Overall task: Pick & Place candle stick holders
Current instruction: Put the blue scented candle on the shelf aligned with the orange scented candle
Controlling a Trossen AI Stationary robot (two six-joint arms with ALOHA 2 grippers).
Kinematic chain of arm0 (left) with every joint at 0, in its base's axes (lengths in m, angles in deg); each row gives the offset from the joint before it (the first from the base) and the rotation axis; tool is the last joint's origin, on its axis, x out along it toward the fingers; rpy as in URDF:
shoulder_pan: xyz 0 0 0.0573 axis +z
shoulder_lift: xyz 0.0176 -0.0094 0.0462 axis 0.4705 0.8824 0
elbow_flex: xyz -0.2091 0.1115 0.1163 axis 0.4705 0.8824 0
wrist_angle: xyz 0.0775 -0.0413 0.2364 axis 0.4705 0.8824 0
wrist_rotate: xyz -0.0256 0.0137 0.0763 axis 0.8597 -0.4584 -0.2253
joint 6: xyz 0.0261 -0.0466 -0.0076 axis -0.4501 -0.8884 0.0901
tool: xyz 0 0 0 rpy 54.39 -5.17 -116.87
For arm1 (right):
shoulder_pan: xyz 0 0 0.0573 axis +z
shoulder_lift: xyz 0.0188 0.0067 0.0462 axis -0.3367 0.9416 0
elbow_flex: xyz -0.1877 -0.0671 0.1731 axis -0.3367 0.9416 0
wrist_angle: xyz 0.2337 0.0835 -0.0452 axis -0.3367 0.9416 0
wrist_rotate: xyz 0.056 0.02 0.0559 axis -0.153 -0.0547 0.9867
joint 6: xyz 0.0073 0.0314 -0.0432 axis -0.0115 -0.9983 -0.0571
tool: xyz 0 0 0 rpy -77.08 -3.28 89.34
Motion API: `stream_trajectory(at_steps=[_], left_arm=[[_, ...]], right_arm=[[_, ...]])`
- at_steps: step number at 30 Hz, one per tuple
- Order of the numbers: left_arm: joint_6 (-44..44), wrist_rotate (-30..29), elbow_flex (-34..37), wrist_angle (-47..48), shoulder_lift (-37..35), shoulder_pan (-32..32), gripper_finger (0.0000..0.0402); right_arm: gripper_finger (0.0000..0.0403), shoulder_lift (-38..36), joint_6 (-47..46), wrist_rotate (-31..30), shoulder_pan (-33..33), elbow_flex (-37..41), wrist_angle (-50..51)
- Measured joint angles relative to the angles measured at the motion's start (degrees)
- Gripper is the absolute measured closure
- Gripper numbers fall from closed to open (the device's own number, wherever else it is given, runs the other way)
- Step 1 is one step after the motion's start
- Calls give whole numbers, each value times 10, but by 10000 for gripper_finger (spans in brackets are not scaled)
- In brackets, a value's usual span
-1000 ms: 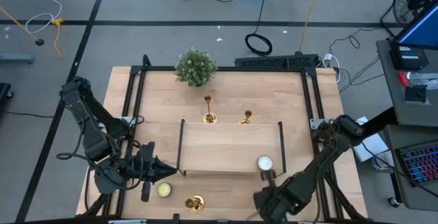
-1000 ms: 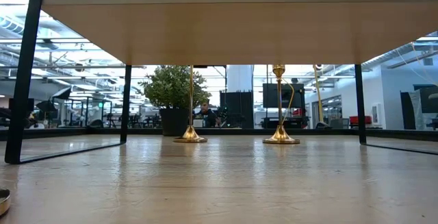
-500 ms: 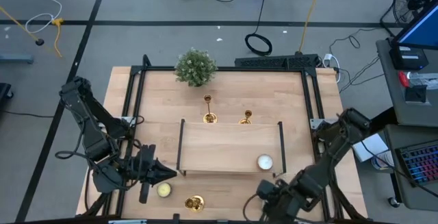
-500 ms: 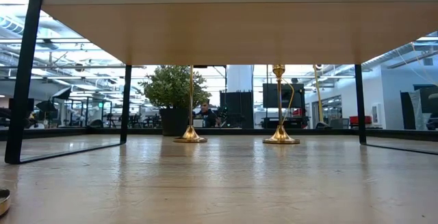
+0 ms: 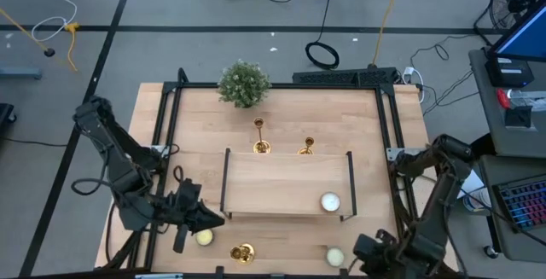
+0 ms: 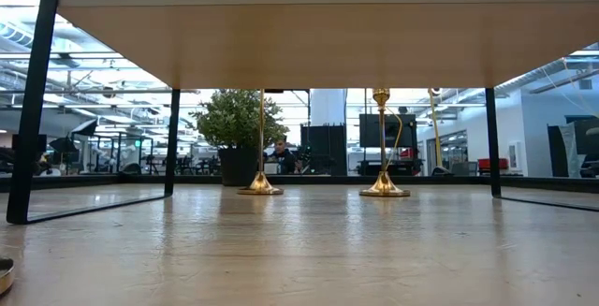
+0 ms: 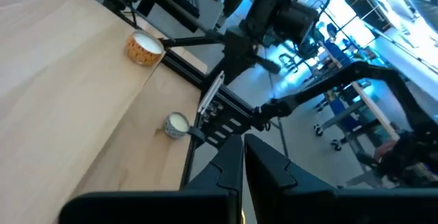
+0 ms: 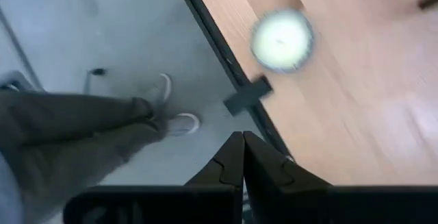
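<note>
High view: a pale wooden desk (image 5: pixel 281 125) with a black frame is seen, and at its centre a low wooden shelf on thin black legs (image 5: pixel 286 183), taken as landmark. Behind the shelf, near a bushy green plant (image 5: pixel 243 84), two shiny gold candle stick holders (image 5: pixel 261 137) (image 5: pixel 306 147) stand upright, apart. A third gold candle stick holder (image 5: pixel 242 252) lies in front of the shelf, beside a pale round candle (image 5: pixel 205 237).

The left claw (image 5: pixel 215 219), closed and empty, is held at the shelf's front left corner; the right claw (image 5: pixel 362 247), closed and empty, is moving off its front right. No holder is gripped; a pick is judged next, calling for opened fingers.

Grey floor, cables and a person's legs (image 8: pixel 75 125) are seen beyond.
</note>
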State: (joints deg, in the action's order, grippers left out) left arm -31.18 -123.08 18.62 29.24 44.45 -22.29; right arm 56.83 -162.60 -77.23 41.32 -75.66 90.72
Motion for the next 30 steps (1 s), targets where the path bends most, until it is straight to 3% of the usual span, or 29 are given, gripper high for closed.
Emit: stream_trajectory(at_steps=[4, 11, 14, 23, 30], left_arm=[[2, 24, 0, 0, 0, 22, 383], [44, 36, 0, -5, -3, 36, 383], [73, 43, 0, -7, -11, 46, 383], [140, 130, 0, -9, -24, 64, 383], [143, 126, 0, -4, -24, 64, 383]], right_arm=[[403, 2, -33, 3, 20, 64, -43], [403, 2, -63, 5, 9, 200, -277], [403, 2, -111, 3, -1, 233, -311], [402, 2, -220, 4, -21, 243, -324], [341, 2, -149, 4, -44, 243, -426]])
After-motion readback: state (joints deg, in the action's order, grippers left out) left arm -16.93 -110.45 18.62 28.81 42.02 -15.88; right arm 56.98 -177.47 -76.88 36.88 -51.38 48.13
